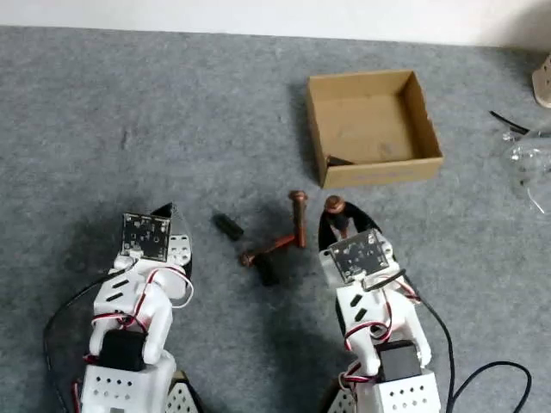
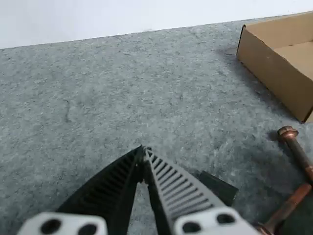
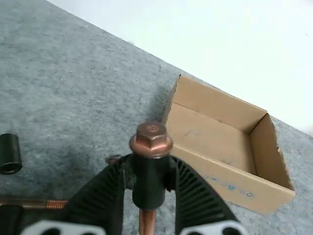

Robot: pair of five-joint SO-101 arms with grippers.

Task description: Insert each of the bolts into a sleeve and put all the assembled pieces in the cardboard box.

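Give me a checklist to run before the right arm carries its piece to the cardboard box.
1. Right gripper grip: shut on the held sleeve; ok.
2. Held bolt seated: its head rests on the sleeve's top; ok.
3. Cardboard box open, with room inside; ok.
4. Left gripper out of the way: shut, empty, over the carpet away from the box; ok.
5. All bolts sleeved: loose bolts and loose sleeves lie on the carpet; not ok.
6. Held bolt's lower end will clear the box wall: cannot tell.
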